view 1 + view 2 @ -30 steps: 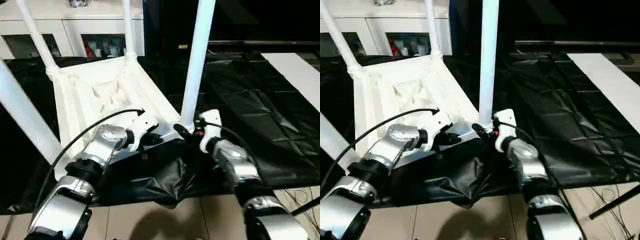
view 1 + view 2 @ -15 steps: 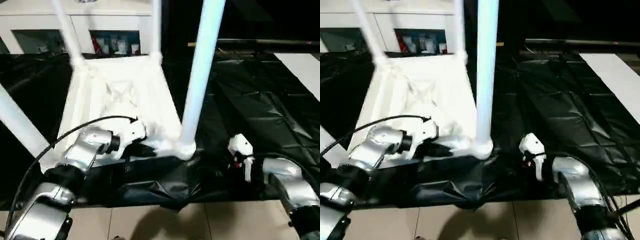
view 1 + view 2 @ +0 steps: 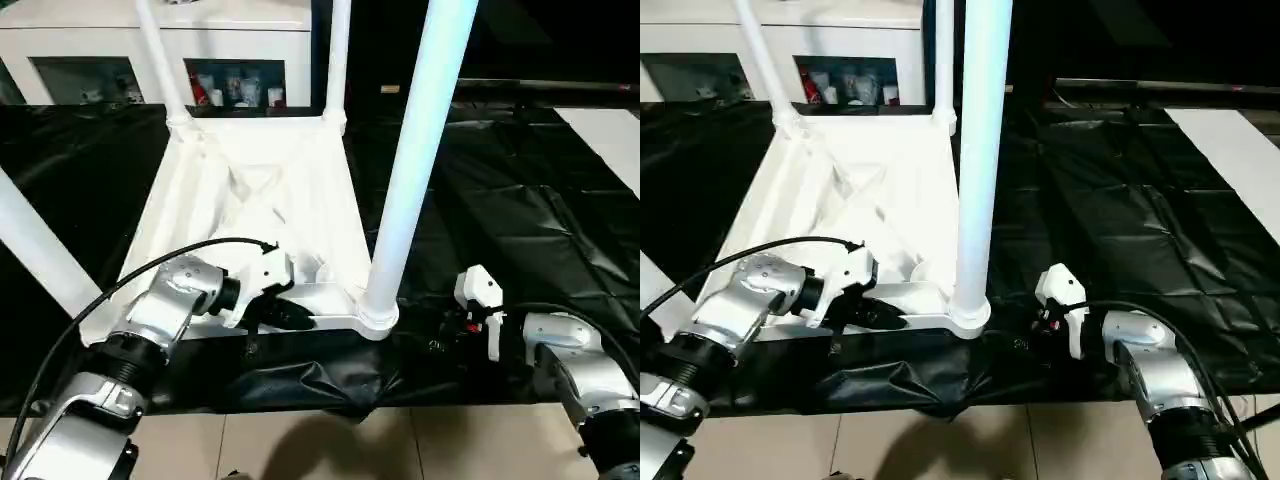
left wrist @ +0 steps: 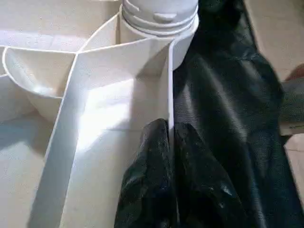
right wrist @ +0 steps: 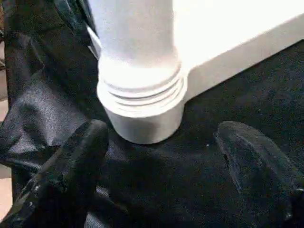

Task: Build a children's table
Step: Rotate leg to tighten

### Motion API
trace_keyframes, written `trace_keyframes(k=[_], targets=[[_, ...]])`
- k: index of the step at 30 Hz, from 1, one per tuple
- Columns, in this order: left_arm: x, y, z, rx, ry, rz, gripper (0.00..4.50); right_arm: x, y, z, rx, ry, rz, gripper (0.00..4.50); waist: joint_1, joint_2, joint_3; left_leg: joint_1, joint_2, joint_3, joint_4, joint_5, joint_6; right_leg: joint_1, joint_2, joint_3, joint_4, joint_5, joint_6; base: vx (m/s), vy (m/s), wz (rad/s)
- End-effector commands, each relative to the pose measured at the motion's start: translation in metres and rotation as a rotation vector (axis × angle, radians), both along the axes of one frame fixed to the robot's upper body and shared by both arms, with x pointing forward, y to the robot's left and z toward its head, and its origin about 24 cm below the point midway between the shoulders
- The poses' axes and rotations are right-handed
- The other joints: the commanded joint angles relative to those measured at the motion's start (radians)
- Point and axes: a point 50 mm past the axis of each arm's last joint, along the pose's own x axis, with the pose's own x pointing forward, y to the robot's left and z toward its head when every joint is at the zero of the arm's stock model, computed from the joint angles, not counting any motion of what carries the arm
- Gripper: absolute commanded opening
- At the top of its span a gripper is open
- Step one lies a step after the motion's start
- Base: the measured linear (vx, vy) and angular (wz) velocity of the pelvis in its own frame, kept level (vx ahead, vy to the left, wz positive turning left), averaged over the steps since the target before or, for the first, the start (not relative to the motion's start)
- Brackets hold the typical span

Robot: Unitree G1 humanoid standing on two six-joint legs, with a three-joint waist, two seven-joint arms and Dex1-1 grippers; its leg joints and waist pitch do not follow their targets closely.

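The children's table lies upside down on a black sheet, its white ribbed tabletop (image 3: 250, 200) facing up. Its legs stand upright in the corner sockets: near right leg (image 3: 415, 150), near left leg (image 3: 35, 250), far left leg (image 3: 160, 60) and far right leg (image 3: 338, 60). My left gripper (image 4: 171, 130) is shut on the tabletop's thin near rim wall (image 4: 168, 85), just left of the near right socket (image 4: 159, 19). My right gripper (image 5: 161, 156) stands open, low over the sheet, a little to the right of that socket and not touching it.
A white glass-door cabinet (image 3: 240, 50) stands behind the table. The black sheet (image 3: 520, 200) spreads wide to the right, with a white board (image 3: 610, 130) at its far right. Tiled floor (image 3: 300, 440) runs along the front, where the sheet bunches up.
My right gripper has drawn back to the right, away from the near right leg's base. The left gripper keeps its hold on the rim. The camera has shifted too.
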Motion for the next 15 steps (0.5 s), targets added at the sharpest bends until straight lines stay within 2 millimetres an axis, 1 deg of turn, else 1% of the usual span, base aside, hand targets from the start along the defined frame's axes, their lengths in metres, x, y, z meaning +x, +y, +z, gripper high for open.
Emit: trace_keyframes(k=[1, 2, 3, 4, 5, 6, 7, 8, 9, 10, 11, 12, 13, 14, 15], targets=[[-0.003, 0.001, 0.012, -0.033, -0.024, -0.032, 0.79, -0.003, -0.001, 0.007, 0.001, -0.012, 0.022, 3.96, 0.002, -0.015, -0.067, 0.009, 0.003, 0.007, -0.051, -0.163, 0.081, 0.049, -0.023, 0.02, -0.049, -0.105, -0.24, 0.0, 0.0, 0.0], [-0.002, 0.003, 0.019, -0.055, -0.043, -0.023, 0.94, -0.004, -0.002, 0.008, 0.002, -0.013, 0.024, 3.96, 0.002, -0.016, -0.067, 0.008, 0.003, 0.007, -0.051, -0.143, 0.088, 0.049, -0.022, 0.02, -0.045, -0.068, -0.247, 0.0, 0.0, 0.0], [-0.002, 0.003, 0.023, -0.072, -0.055, -0.016, 0.94, -0.005, -0.003, 0.008, 0.003, -0.013, 0.024, 3.96, 0.001, -0.018, -0.065, 0.009, 0.001, 0.01, -0.05, -0.142, 0.092, 0.047, -0.019, 0.019, -0.045, -0.059, -0.253, 0.0, 0.0, 0.0], [-0.001, 0.006, 0.031, -0.105, -0.073, -0.002, 1.05, -0.007, -0.003, 0.011, 0.011, -0.015, 0.026, 3.96, 0.001, -0.019, -0.065, 0.01, 0.001, 0.01, -0.05, -0.146, 0.092, 0.048, -0.019, 0.019, -0.045, -0.059, -0.255, 0.0, 0.0, 0.0], [-0.001, 0.008, 0.039, -0.143, -0.088, 0.015, 1.1, -0.01, -0.004, 0.014, 0.022, -0.017, 0.029, 3.96, 0.001, -0.031, -0.063, 0.009, 0.002, 0.011, -0.05, -0.154, 0.093, 0.05, -0.02, 0.02, -0.046, -0.07, -0.255, 0.0, 0.0, 0.0], [-0.001, 0.008, 0.039, -0.143, -0.088, 0.015, 1.2, -0.01, -0.004, 0.014, 0.022, -0.017, 0.029, 3.96, 0.004, -0.024, -0.062, 0.01, 0.004, 0.01, -0.05, -0.163, 0.093, 0.047, -0.023, 0.021, -0.046, -0.092, -0.254, 0.0, 0.0, 0.0], [0.002, 0.015, 0.054, -0.191, -0.14, 0.07, 1.3, -0.014, -0.007, 0.022, 0.043, -0.029, 0.026, 3.96, 0.0, -0.039, -0.06, 0.008, 0.003, 0.012, -0.05, -0.167, 0.095, 0.046, -0.02, 0.02, -0.049, -0.105, -0.248, 0.0, 0.0, 0.0], [0.002, 0.018, 0.058, -0.202, -0.151, 0.09, 1.3, -0.015, -0.009, 0.024, 0.05, -0.032, 0.02, 3.96, 0.004, -0.036, -0.06, 0.011, 0.005, 0.011, -0.051, -0.172, 0.089, 0.046, -0.022, 0.021, -0.047, -0.122, -0.239, 0.0, 0.0, 0.0], [0.003, 0.018, 0.058, -0.203, -0.152, 0.091, 1.39, -0.015, -0.009, 0.024, 0.051, -0.032, 0.02, 3.96, 0.001, -0.034, -0.057, 0.01, 0.005, 0.01, -0.053, -0.179, 0.087, 0.046, -0.021, 0.021, -0.049, -0.134, -0.232, 0.0, 0.0, 0.0], [0.004, 0.022, 0.061, -0.206, -0.171, 0.131, 1.43, -0.016, -0.011, 0.027, 0.054, -0.035, 0.012, 3.96, -0.002, -0.038, -0.056, 0.011, 0.003, 0.01, -0.054, -0.195, 0.077, 0.042, -0.02, 0.021, -0.054, -0.169, -0.22, 0.0, 0.0, 0.0], [0.012, 0.03, 0.062, -0.191, -0.264, 0.275, 1.46, -0.019, -0.014, 0.029, 0.048, -0.041, -0.005, 3.96, -0.004, -0.043, -0.055, 0.01, 0.004, 0.009, -0.054, -0.215, 0.066, 0.042, -0.02, 0.022, -0.056, -0.202, -0.203, 0.0, 0.0, 0.0], [0.012, 0.03, 0.062, -0.191, -0.264, 0.275, 1.46, -0.019, -0.014, 0.029, 0.048, -0.041, -0.005, 3.96, -0.004, -0.043, -0.055, 0.01, 0.004, 0.009, -0.054, -0.215, 0.066, 0.042, -0.02, 0.022, -0.056, -0.202, -0.203, 0.0, 0.0, 0.0], [0.023, 0.038, 0.064, -0.203, -0.354, 0.483, 1.68, -0.022, -0.018, 0.029, 0.039, -0.045, -0.029, 3.96, -0.004, -0.041, -0.054, 0.011, 0.004, 0.007, -0.054, -0.237, 0.053, 0.041, -0.021, 0.023, -0.061, -0.24, -0.178, 0.0, 0.0, 0.0], [0.026, 0.04, 0.066, -0.246, -0.392, 0.577, 1.79, -0.022, -0.019, 0.03, 0.043, -0.047, -0.066, 3.96, -0.006, -0.042, -0.055, 0.012, 0.004, 0.006, -0.051, -0.242, 0.045, 0.039, -0.019, 0.022, -0.061, -0.23, -0.173, 0.0, 0.0, 0.0], [0.027, 0.04, 0.066, -0.284, -0.407, 0.648, 1.79, -0.023, -0.021, 0.03, 0.05, -0.05, -0.106, 3.96, -0.004, -0.044, -0.056, 0.012, 0.004, 0.005, -0.051, -0.239, 0.044, 0.04, -0.021, 0.022, -0.062, -0.232, -0.17, 0.0, 0.0, 0.0]])
